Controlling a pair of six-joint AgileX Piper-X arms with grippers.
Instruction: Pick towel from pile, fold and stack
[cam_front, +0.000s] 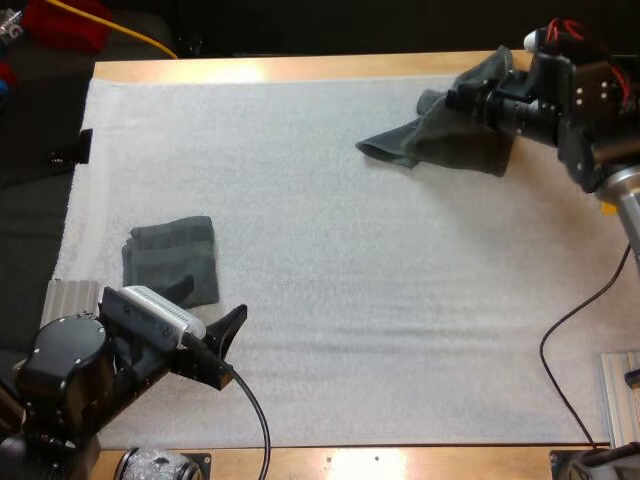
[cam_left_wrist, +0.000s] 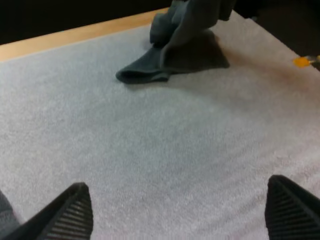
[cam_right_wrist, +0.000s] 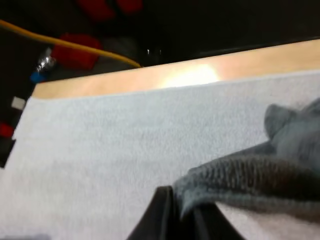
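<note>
A crumpled dark grey-green towel (cam_front: 440, 135) lies at the far right of the mat, and part of it is lifted off the surface. My right gripper (cam_front: 462, 98) is shut on its upper edge; in the right wrist view the black fingers (cam_right_wrist: 162, 215) pinch a fold of the towel (cam_right_wrist: 250, 180). A folded towel (cam_front: 172, 258) lies flat at the near left. Just in front of it hovers my left gripper (cam_front: 205, 312), open, its fingers (cam_left_wrist: 75, 212) wide apart over bare mat. The crumpled towel (cam_left_wrist: 175, 52) shows far ahead in the left wrist view.
The white mat (cam_front: 330, 280) covers most of the wooden table (cam_front: 300, 68). A yellow cable (cam_front: 120, 28) and red objects (cam_front: 65, 22) lie beyond the far left corner. A metal bracket (cam_front: 620, 395) stands at the near right edge.
</note>
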